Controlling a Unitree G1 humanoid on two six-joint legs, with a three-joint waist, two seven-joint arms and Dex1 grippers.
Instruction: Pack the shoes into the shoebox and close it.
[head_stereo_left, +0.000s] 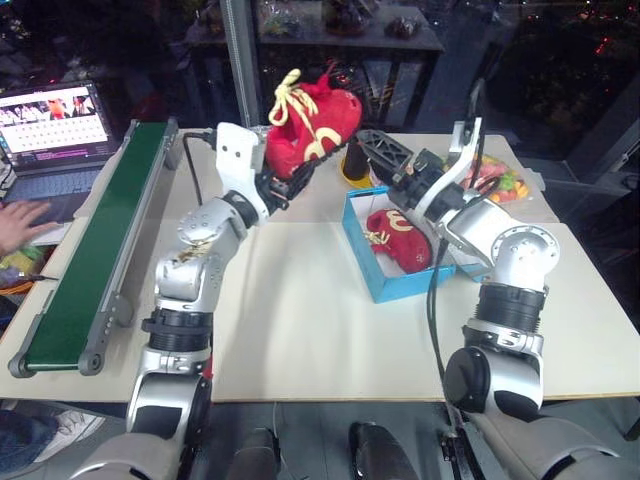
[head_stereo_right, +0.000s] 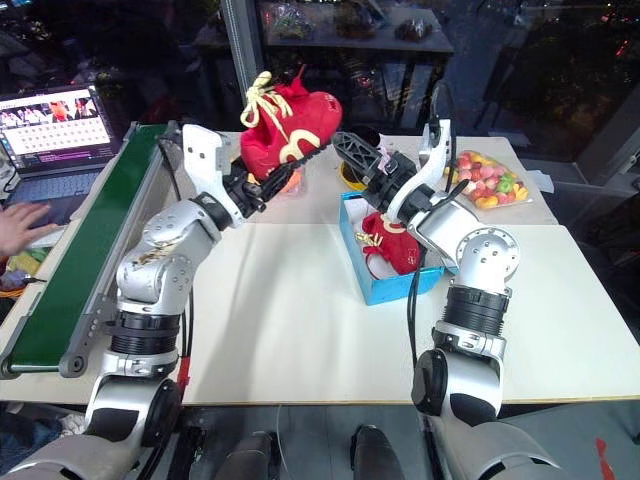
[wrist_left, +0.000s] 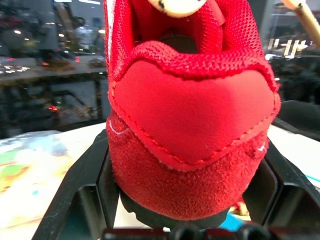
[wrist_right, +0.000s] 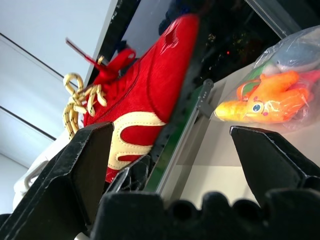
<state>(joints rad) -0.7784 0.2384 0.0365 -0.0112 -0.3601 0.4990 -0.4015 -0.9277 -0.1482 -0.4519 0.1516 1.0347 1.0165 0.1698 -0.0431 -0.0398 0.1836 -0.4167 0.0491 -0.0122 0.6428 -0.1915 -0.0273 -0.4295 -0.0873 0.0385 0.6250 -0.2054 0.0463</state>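
Inside the shoebox (head_stereo_left: 385, 285) lies one shoe (head_stereo_left: 400, 238); the left gripper (head_stereo_left: 300, 172) clamps the second shoe (head_stereo_left: 312, 122) aloft, the right gripper (head_stereo_left: 372, 148) gapes empty, and the lid is unclosed.

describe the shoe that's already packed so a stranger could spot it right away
Start at the white table and find the blue box beside the right arm. The shoe lying inside is red with yellow laces. Its twin is held up in the air by the left fingers, not boxed.
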